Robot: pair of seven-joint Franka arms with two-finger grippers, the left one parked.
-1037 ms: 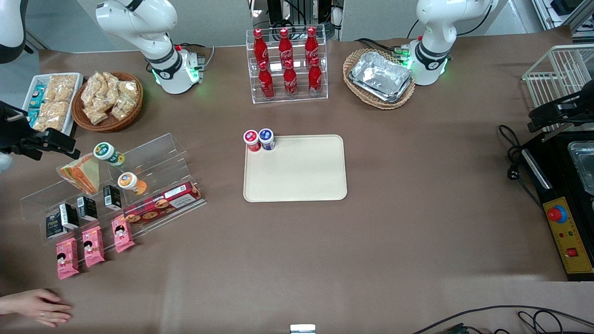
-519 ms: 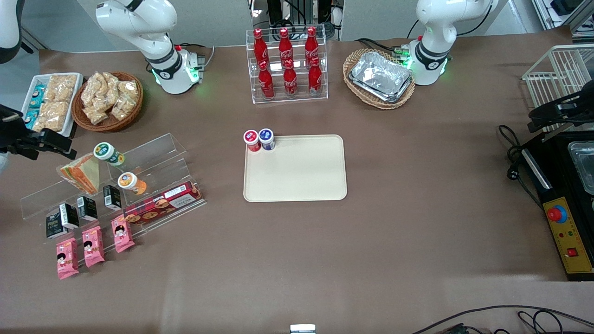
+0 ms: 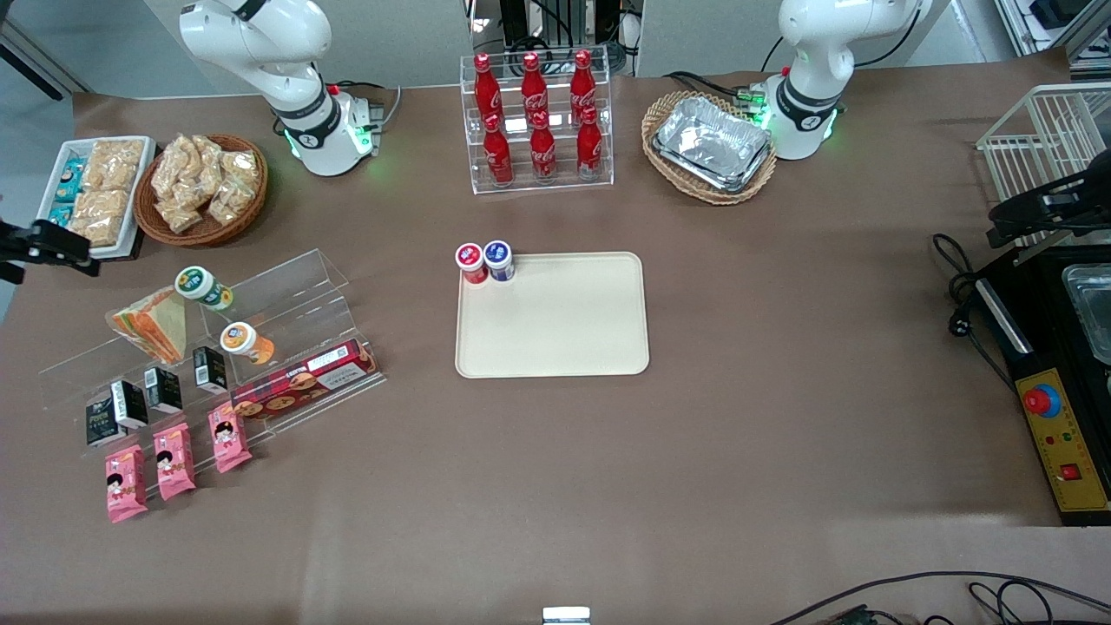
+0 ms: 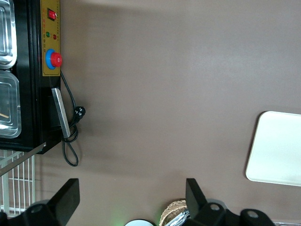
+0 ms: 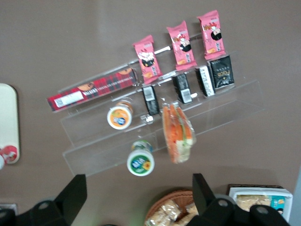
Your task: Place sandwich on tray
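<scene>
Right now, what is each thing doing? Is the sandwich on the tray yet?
sandwich: not on the tray, leaning on the clear display stand.
tray: flat on the table, holding two small capped jars at one corner.
gripper: open, holding nothing, above the table near the white snack tray.

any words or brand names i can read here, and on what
"Coca-Cola": white script on the red bottles in the clear rack.
Black cartons: white lettering, too blurred to read.
Red biscuit box: white label, too small to read.
Pink snack packets: cartoon face, text unreadable.
Green-lidded cup: lid print blurred.
Sandwich: no label visible.
Hand: open, beside the white snack tray, no markings visible.
</scene>
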